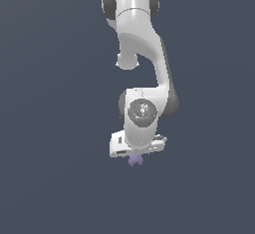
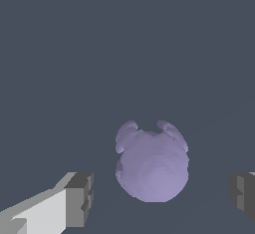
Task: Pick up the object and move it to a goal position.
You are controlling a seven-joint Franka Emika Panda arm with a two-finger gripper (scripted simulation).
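The object (image 2: 152,164) is a small pale purple lumpy blob with a rounded body and two small stubs. In the wrist view it lies between the two fingers of my gripper (image 2: 162,194), which stands open with a gap on either side of the blob. One grey fingertip (image 2: 79,199) and the other (image 2: 243,194) do not touch it. In the exterior view the object (image 1: 135,161) peeks out just under the white hand of the arm (image 1: 138,146), and the fingers themselves are hidden there.
The white arm (image 1: 144,63) reaches down from the top of the exterior view over a plain dark grey-blue surface (image 1: 50,178). No goal marker shows.
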